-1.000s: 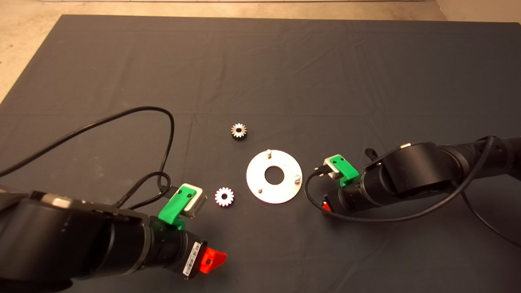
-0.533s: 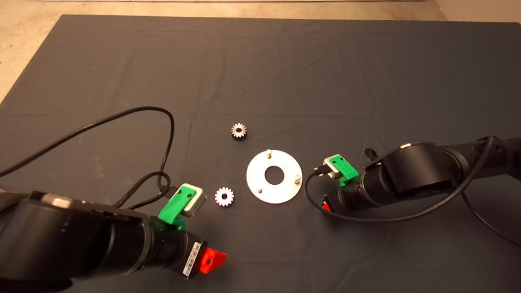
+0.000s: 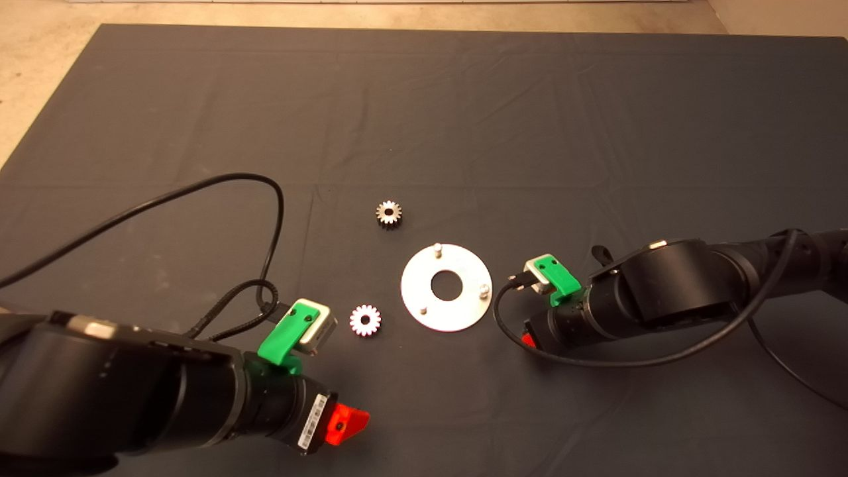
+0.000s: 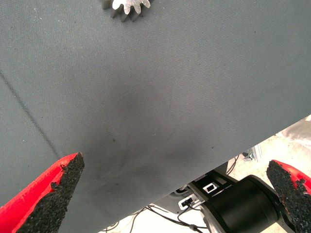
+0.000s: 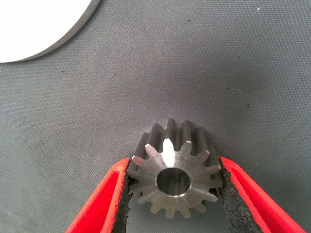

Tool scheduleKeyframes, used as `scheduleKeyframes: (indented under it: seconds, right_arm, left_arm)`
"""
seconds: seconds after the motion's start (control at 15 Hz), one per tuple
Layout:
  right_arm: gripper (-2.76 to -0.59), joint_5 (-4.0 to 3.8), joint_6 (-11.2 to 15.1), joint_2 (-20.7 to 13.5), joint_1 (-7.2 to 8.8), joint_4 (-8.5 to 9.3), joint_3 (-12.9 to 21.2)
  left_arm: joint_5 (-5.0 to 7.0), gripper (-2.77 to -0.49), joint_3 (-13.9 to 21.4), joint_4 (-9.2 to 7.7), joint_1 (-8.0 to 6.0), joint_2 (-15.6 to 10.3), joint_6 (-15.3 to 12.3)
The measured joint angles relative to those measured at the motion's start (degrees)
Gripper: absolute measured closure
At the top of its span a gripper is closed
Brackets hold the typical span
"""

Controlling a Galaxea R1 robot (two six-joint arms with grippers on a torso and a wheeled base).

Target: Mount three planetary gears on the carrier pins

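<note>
The shiny carrier disc [image 3: 446, 311] lies mid-mat with three bare carrier pins [image 3: 437, 249] standing on it. One planetary gear [image 3: 389, 213] lies on the mat beyond the disc. A second gear [image 3: 365, 320] lies to the disc's left and also shows in the left wrist view [image 4: 127, 6]. My right gripper [image 3: 528, 340] sits low, just right of the disc. In the right wrist view it [image 5: 175, 194] is shut on the third gear [image 5: 175, 177], with a pad against the teeth on each side. My left gripper [image 4: 175, 194] is open and empty, hovering near the second gear.
The disc's edge [image 5: 39, 24] lies close to the held gear. A black cable [image 3: 265, 199] loops over the mat on the left. Another cable [image 3: 596, 361] hangs under the right arm. The mat's near edge and the robot base [image 4: 238, 204] show in the left wrist view.
The right arm has hardly moved. The left arm, the disc and the two loose gears have not moved.
</note>
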Motion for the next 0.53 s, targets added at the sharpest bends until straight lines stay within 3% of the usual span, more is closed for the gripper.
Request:
scheduleKeyframes:
  seconds: [0.53]
  right_arm:
    - [-1.13,-0.02,0.0,0.0,0.0,-0.09,0.0]
  left_arm:
    - [-0.3,-2.75,0.0,0.0,-0.5,0.0,0.0]
